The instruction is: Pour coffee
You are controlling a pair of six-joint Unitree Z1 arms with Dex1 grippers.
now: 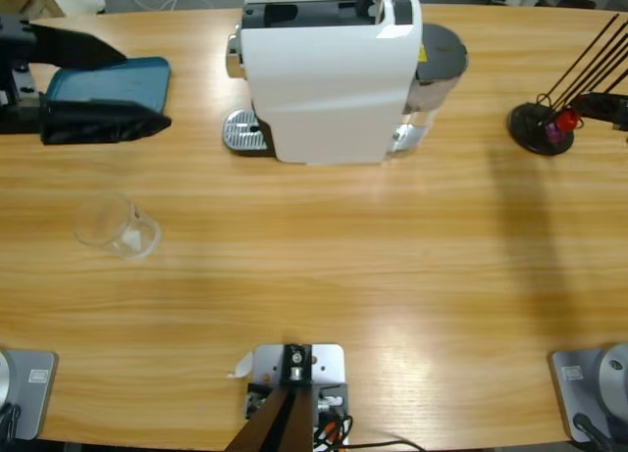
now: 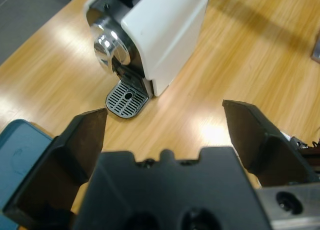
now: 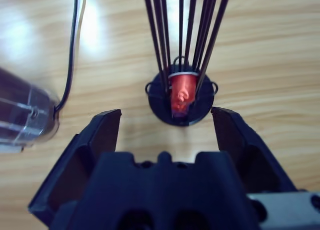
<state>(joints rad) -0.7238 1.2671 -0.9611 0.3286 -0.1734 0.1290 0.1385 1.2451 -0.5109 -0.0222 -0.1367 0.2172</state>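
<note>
- Left gripper: jaws spread wide, nothing between them. It sits at the table's left end in the high view.
- Ahead of the left gripper stands the white coffee machine, its chrome brew head facing the jaws, with the slotted drip tray below it on the wooden table. The tray carries nothing.
- A teal tray lies just beside the left gripper's left jaw; in the high view it sits under the gripper.
- Right gripper: jaws spread apart, gripping nothing. In the high view only its black tip shows at the right edge.
- Directly ahead of the right gripper, close to its jaw tips, is a black wire capsule holder with a red capsule and a purple one below it seated at its base.
- A black cable and a clear cylindrical part lie to the left of the right gripper.
- A small clear glass rests on the table, well apart from both grippers, nearer the left one.
- Coffee: no dark liquid can be made out in the glass or elsewhere.
</note>
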